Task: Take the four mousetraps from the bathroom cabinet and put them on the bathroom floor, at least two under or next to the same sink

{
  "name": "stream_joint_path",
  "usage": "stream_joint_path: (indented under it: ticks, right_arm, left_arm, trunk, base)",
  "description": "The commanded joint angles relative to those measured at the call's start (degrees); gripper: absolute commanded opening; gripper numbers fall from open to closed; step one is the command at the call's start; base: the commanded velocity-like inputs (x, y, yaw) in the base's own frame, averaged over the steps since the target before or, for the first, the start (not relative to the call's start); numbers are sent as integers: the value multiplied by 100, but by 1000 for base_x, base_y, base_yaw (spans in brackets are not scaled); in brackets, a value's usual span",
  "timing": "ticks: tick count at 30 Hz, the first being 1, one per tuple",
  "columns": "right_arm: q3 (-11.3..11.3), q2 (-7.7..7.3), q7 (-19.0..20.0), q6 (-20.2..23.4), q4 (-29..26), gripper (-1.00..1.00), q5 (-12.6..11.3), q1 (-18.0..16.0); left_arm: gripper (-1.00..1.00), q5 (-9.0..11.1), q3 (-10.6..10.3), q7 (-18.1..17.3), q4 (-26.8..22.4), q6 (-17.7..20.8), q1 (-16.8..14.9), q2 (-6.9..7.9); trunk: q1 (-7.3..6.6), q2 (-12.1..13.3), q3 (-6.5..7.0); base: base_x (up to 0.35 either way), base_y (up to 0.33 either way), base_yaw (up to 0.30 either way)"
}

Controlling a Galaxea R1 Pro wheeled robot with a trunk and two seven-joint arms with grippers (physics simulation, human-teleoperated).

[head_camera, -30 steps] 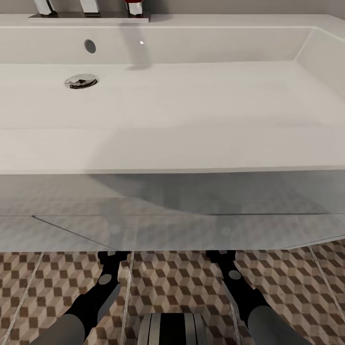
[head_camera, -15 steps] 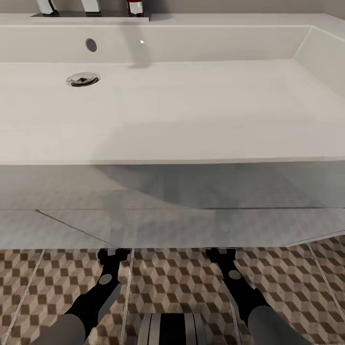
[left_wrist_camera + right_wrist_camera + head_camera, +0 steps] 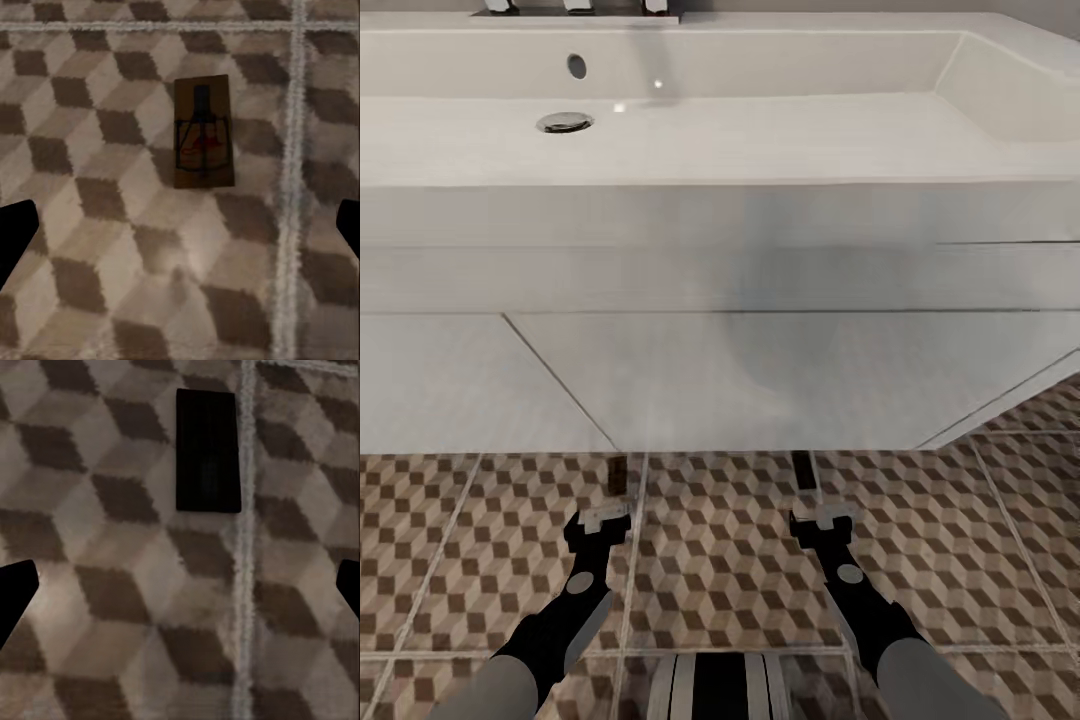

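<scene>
Two mousetraps lie flat on the cube-patterned bathroom floor (image 3: pixel 720 560) at the foot of the white sink cabinet. One mousetrap (image 3: pixel 202 133) is a tan board with dark wire and a red spot, just ahead of my left gripper (image 3: pixel 180 232), and shows as a small dark shape (image 3: pixel 620 472) in the head view. The other mousetrap (image 3: pixel 208 450) looks dark and lies beside a grout line ahead of my right gripper (image 3: pixel 180 592); it shows as a dark sliver (image 3: pixel 803 470) in the head view. Both grippers (image 3: pixel 603 516) (image 3: pixel 822 518) hang open over the tiles, holding nothing.
A wide white sink (image 3: pixel 760 140) with a drain (image 3: pixel 564 122) tops the white vanity front (image 3: pixel 760 370), which rises close ahead of both arms. Patterned tiles spread left, right and back toward my base (image 3: pixel 720 690).
The whole head view has shifted: the sink sits higher in the picture, and more floor shows along with the two traps. Both arms keep the same place in the picture.
</scene>
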Motion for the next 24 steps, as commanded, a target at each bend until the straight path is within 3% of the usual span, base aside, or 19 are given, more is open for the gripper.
stream_joint_path:
  ticks: [1, 24]
  right_arm:
    - [-27, 5, -17, -16, 5, 100, 59, -4]
    - [-35, 5, -24, -17, 6, 100, 68, -4]
  left_arm:
    - [100, 55, -48, 41, 2, -26, -5, 8]
    - [100, 55, -48, 41, 26, -18, -5, 0]
  trunk:
    - [-5, -1, -3]
    - [-5, -1, -3]
  base:
    - [-338, 0, 0]
    - [-340, 0, 0]
